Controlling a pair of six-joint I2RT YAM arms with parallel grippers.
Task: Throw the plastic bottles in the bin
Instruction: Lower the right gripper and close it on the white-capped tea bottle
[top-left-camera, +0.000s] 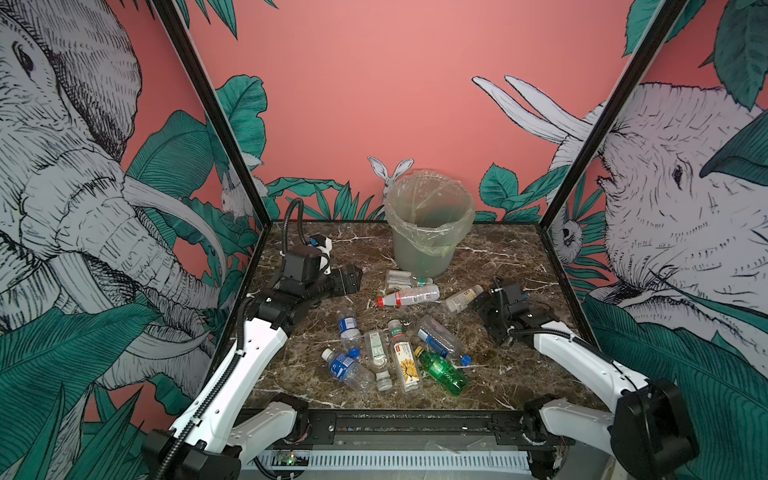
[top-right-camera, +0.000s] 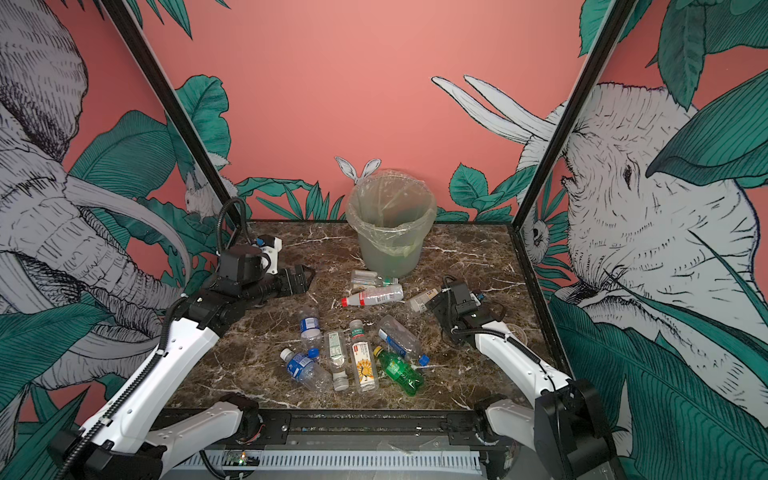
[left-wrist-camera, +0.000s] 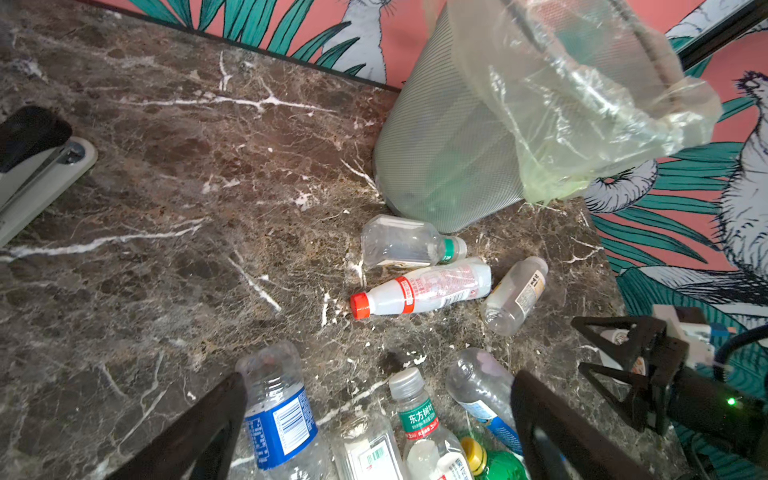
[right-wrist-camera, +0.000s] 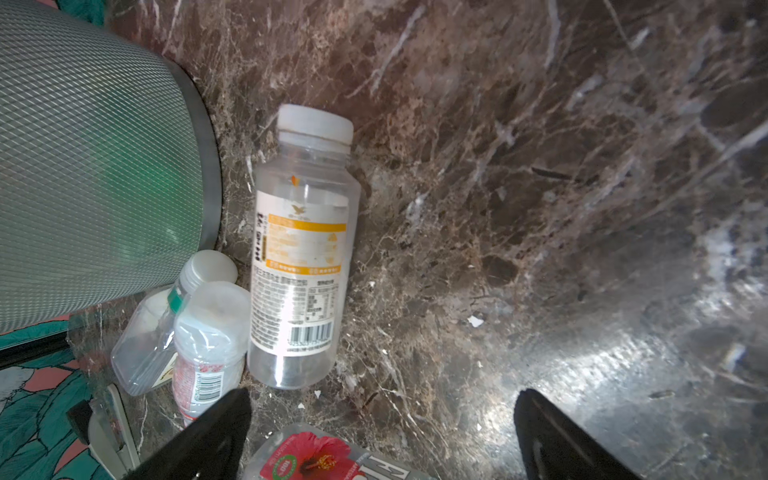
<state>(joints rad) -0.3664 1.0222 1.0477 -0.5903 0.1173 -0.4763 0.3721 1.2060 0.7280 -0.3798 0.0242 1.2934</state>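
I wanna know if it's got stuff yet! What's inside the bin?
The bin holds a crinkly clear bag folded over its rim. A green blur shows through the wall; the bottom is hidden.

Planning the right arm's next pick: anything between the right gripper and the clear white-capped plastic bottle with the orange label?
Nothing visible. Only bare marble tabletop lies between the open right gripper and the clear orange-label bottle. A red-flower-label bottle sits between the jaws, behind their tips.

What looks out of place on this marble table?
Small plastic bottles lie scattered on their sides before the round grey wire-mesh bin, whose clear liner bag hangs lopsided. A white-and-black stapler sits apart, no bottle.
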